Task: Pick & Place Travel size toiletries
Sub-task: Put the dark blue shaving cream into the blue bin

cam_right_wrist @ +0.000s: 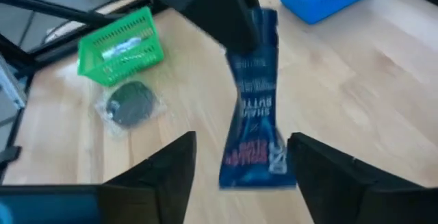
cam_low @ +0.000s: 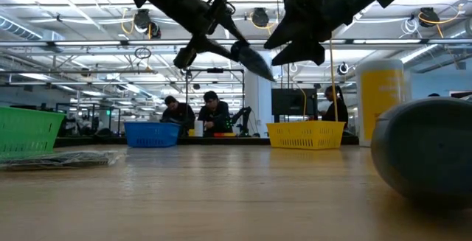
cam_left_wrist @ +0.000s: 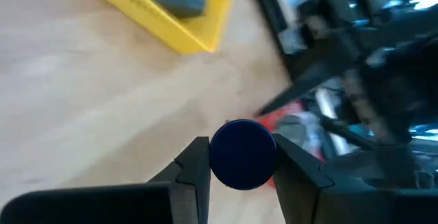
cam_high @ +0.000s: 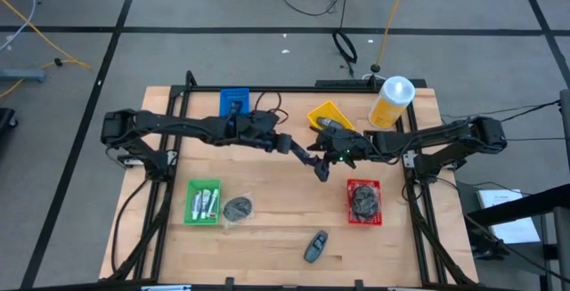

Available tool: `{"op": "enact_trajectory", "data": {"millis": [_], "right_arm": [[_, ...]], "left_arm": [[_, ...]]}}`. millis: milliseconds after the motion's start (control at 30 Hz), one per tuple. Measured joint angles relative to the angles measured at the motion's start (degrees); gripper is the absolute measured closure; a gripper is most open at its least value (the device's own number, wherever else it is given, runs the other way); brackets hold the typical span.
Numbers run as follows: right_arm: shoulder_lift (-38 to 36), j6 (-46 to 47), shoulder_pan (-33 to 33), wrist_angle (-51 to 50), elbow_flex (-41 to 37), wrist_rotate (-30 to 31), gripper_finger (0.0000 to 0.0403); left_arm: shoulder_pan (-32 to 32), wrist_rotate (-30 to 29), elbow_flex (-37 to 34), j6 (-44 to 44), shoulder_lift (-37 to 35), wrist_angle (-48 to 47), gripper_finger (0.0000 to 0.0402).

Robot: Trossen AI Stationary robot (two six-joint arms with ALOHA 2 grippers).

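A dark-blue mini tube (cam_right_wrist: 254,107) with a white label hangs in the air over the table's middle. My left gripper (cam_left_wrist: 243,157) is shut on it, reaching in from the left (cam_high: 304,154). My right gripper (cam_right_wrist: 241,145) comes from the right (cam_high: 324,167) and is open. Its two fingers stand on either side of the tube's flat free end without touching it. The tube's round end (cam_left_wrist: 243,154) faces the left wrist view. My left gripper pinches the dark-blue tube between its two fingers (cam_left_wrist: 197,166), at the sides of its round end (cam_left_wrist: 217,157). The tube lies along the fingers and sticks out past them toward my right gripper. It is lifted clear of the table.
On the near left is a green tray (cam_high: 191,204) with small white tubes, a grey round wrapped pad (cam_high: 238,208) beside it. A red tray (cam_high: 349,209) stands under the right arm. A dark-grey oblong piece (cam_high: 315,246) lies near the front. Blue tray (cam_high: 233,101), yellow tray (cam_high: 329,113) and yellow bottle (cam_high: 392,101) stand at the back.
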Motion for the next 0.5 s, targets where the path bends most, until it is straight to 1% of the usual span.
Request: {"op": "enact_trajectory", "data": {"millis": [167, 367, 500], "right_arm": [[-2.0, 0.0, -0.6, -2.0, 0.0, 0.0, 0.0157], [-2.4, 0.3, -0.3, -2.1, 0.0, -0.2, 0.0161], [-2.4, 0.7, -0.3, -3.2, 0.0, -0.2, 0.0166]], "left_arm": [[3.9, -1.7, 0.1, 3.5, -2.3, -8.1, 0.0287], [10.7, -6.6, 0.0, 8.5, -6.2, -18.9, 0.0291], [15.8, -8.5, 0.0, 10.9, -8.9, -23.1, 0.0281]]}}
